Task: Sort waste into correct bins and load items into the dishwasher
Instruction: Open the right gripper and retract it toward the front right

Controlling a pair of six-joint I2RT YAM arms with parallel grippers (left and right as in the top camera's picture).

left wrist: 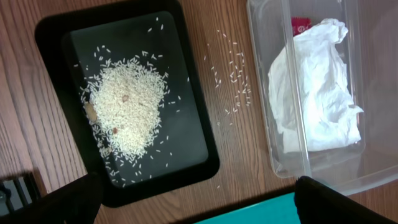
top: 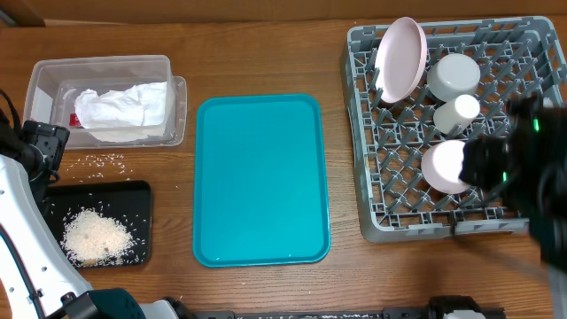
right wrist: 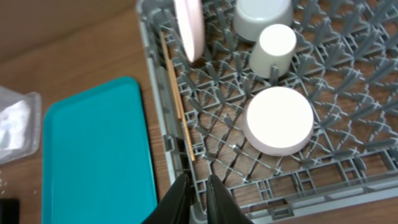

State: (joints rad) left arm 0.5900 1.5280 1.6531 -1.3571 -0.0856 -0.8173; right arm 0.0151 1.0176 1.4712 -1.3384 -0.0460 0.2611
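Note:
The dishwasher rack [top: 365, 133] stands at the right. It holds the large pink plate [top: 398, 58] on edge, the grey-green bowl [top: 454, 75], the whitish cup [top: 457, 113] and the small pink plate [top: 446, 166] face down. In the right wrist view the chopsticks [right wrist: 178, 99] lie along the rack's left wall. My right gripper [right wrist: 193, 198] hovers above their near end, its fingers a narrow gap apart and empty. The clear bin [left wrist: 287, 134] holds the white napkin [left wrist: 314, 87] and the red wrapper [left wrist: 300, 25]. My left gripper [left wrist: 199, 205] is wide open beside the black tray [left wrist: 53, 87].
The teal serving tray [top: 260, 182] lies in the middle of the table. A heap of rice [left wrist: 127, 106] covers part of the black tray, and loose grains [left wrist: 235, 78] lie on the wood between it and the clear bin. My right arm [top: 532, 168] shows blurred over the rack.

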